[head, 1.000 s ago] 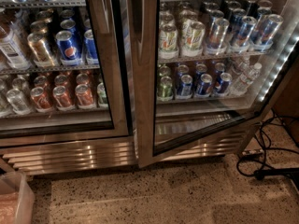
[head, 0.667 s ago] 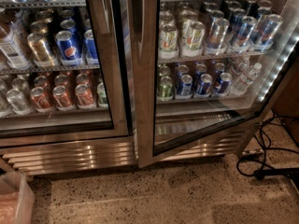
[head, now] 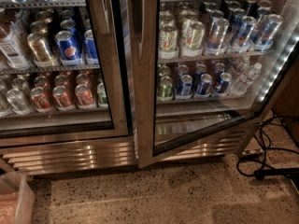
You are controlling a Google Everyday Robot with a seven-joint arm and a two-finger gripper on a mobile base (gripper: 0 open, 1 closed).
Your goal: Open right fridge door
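The right fridge door [head: 145, 101] is a tall glass pane with a black border, set in a wide brushed-steel frame. It stands partly open. Its left, free edge has swung out over the floor, and its bottom rail slants back and up to the right, towards the cabinet's lower right corner. Cans on the shelves show through the glass. The claw is out of view.
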